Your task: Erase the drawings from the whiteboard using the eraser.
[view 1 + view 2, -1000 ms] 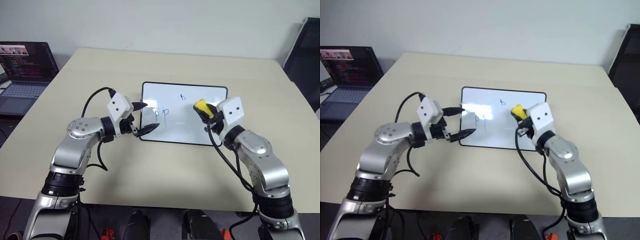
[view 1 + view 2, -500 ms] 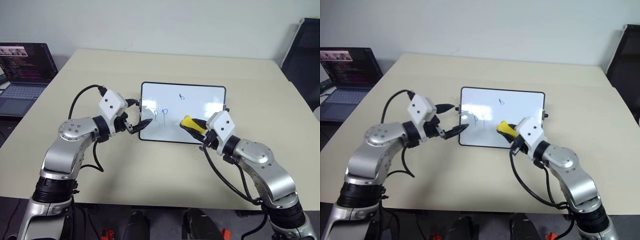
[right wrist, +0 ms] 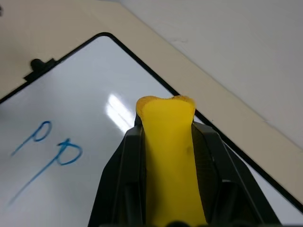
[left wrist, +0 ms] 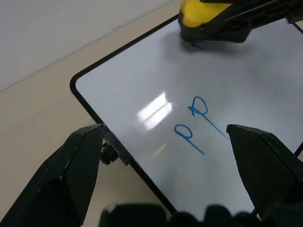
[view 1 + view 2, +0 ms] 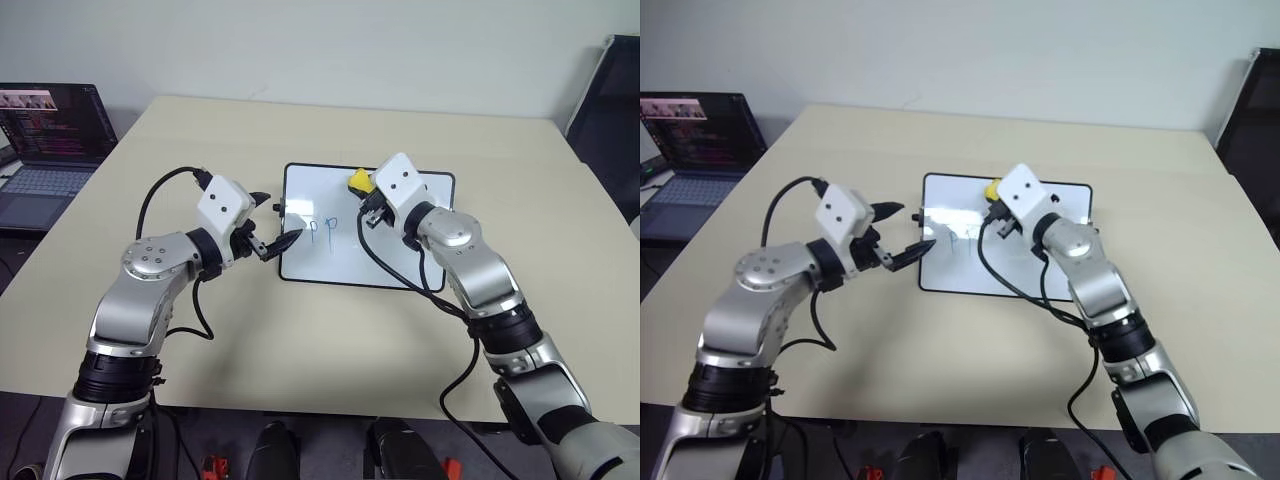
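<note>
Right hand [image 5: 362, 187] pinches the eraser [image 5: 359, 180] between its two black fingers, the yellow block jutting out past the fingertips, its long axis running along the fingers. It sits at the far edge of the whiteboard [image 5: 400, 255], about mid-width; in the left wrist view the eraser's tip seems to rest on the white surface, with a trace of blue just beneath it, though contact cannot be made certain.

From the eraser, the two "p" drawings [image 5: 322, 226] lie toward the robot and toward its left, well apart from the block, in the left half of the board. That offset is what the coming stroke turns on: by my judgement the right hand has to sweep back and leftward across the board to reach them.

Left hand [image 5: 271, 226] stands with its fingers spread, straddling the board's left short edge near the small black knob [image 4: 108, 153]; it lies nearer the "p" marks than the right hand does, but carries nothing, and looks placed to steady the board. I cannot tell whether its fingers touch the frame.

The whiteboard stands tilted on the beige bench [image 5: 300, 330], long side across the robot's front. A laptop [image 5: 45, 150] sits off to the far left.
</note>
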Robot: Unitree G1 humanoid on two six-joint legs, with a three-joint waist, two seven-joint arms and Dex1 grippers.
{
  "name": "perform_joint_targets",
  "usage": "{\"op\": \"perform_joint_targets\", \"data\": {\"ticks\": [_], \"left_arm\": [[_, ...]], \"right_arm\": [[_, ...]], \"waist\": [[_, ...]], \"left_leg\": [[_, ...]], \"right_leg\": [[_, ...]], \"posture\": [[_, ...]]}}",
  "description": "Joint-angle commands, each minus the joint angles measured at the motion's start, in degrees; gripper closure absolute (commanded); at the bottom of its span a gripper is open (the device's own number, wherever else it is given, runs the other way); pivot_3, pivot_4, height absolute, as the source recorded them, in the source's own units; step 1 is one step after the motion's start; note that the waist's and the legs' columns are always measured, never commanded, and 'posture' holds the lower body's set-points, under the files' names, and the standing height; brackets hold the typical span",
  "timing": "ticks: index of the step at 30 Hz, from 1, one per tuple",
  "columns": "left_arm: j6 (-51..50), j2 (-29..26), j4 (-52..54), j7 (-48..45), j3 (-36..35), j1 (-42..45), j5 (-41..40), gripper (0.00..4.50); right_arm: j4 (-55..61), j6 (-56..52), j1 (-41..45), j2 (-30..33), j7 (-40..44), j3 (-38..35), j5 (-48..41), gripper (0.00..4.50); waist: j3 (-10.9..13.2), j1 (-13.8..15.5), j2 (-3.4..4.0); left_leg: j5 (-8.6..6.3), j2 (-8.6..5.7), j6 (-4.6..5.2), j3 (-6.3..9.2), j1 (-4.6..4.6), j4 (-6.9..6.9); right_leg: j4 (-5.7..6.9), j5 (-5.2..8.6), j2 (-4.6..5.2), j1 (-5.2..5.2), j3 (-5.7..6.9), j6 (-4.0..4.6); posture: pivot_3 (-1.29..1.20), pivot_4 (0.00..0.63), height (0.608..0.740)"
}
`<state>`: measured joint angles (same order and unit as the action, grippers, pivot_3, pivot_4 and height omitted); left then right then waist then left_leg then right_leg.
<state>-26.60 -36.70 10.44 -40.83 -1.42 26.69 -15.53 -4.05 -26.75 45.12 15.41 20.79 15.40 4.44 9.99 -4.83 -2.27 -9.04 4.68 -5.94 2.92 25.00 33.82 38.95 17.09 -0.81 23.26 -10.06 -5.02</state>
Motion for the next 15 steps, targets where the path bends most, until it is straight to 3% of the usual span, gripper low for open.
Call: {"op": "perform_joint_targets", "data": {"ticks": [1,8,15], "left_arm": [[1.75,0.00,0.44,-0.64,0.13,1.26,0.32,0.00],[2.44,0.12,0.09,-1.18,0.12,1.35,0.57,0.00],[2.91,0.35,-0.86,-1.39,0.60,2.26,0.62,0.00]], "right_arm": [[-3.62,2.04,0.71,0.47,-0.42,0.33,2.40,3.48],[2.81,-4.24,-6.14,5.36,6.41,0.57,1.92,3.49],[-1.07,-0.42,-1.50,2.23,-0.69,-2.72,3.46,3.49]], "waist": [[0.00,0.00,0.00],[-0.02,0.12,-0.02],[0.00,-0.20,-0.01]], "left_leg": [[0.00,0.00,0.00,0.00,0.00,0.00],[0.01,-0.01,0.00,0.06,-0.03,0.12],[0.22,-0.02,0.14,0.05,-0.12,0.19]], "right_leg": [[0.00,0.00,0.00,0.00,0.00,0.00],[0.01,0.06,0.01,-0.11,0.04,-0.12],[0.05,-0.18,0.00,-0.10,-0.01,0.11]], "posture": [[0.00,0.150,0.740],[0.00,0.150,0.740],[0.00,0.150,0.740]]}}
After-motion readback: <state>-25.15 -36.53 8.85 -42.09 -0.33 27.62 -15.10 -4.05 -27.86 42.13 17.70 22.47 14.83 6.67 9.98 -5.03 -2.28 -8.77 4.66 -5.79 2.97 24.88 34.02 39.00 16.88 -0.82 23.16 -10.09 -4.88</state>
